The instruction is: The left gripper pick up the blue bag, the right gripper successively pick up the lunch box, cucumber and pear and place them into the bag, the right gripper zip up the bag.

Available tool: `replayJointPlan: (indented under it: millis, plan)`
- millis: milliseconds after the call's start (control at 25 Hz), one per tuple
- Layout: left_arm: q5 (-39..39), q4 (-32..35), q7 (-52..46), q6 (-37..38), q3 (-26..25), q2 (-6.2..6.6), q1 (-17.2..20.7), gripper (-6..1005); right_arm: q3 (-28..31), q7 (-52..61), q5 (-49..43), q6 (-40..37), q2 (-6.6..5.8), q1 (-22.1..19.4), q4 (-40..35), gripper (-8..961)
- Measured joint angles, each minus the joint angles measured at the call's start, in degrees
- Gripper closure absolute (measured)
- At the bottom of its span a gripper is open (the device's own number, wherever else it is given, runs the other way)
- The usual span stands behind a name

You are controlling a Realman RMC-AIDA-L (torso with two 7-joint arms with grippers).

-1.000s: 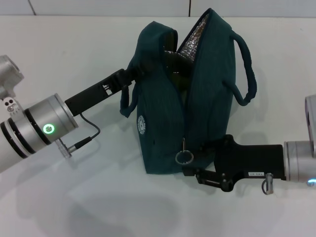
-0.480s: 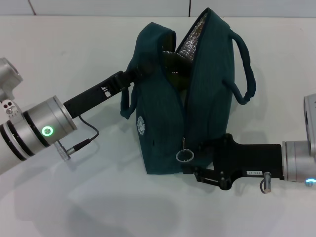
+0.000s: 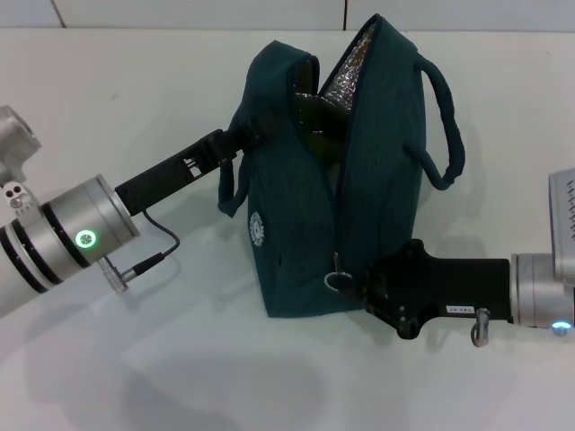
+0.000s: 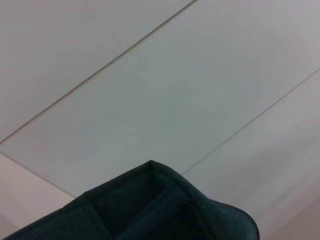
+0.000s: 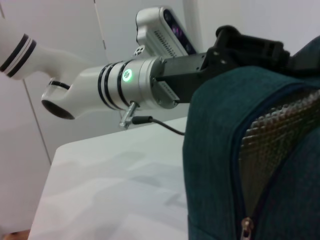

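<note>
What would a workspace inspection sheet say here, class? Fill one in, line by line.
Surface: white table, bare where visible.
Job's things: blue bag upright, top unzipped, silver lining showing; zip pull ring low on its front. Contents hard to make out.
Clutter: nothing seen.
Grippers: left pincer holds the bag's upper left edge; right pincer at the pull ring.
Cables: black cable looping from the left wrist.
Surroundings: white wall panels.

Left pincer (image 3: 256, 130) tips hidden by bag (image 3: 296, 233); contents unseen
</note>
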Motion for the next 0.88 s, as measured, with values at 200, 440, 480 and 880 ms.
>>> replayJointPlan:
  millis: [200, 440, 480, 880]
  plan:
    - [-0.02, 0.00, 0.00, 0.02, 0.00, 0.00, 0.01, 932, -1.04, -0.01, 0.36, -0.17, 0.00, -0.13, -0.51, 908]
    - [-0.03, 0.01, 0.00, 0.22, -0.13, 0.03, 0.98, 932, -0.70, -1.21, 1.50, -2.43, -0.18, -1.60, -1.50, 944]
    - [-0.03, 0.01, 0.00, 0.23, -0.16, 0.05, 1.17, 932, -0.45, -2.40, 3.12, -4.11, -0.42, -2.64, -2.21, 944]
    - [-0.03, 0.08, 0.00, 0.34, -0.25, 0.09, 1.55, 932, 4.54, -4.22, 4.75, -7.49, -0.62, -5.53, -3.94, 942]
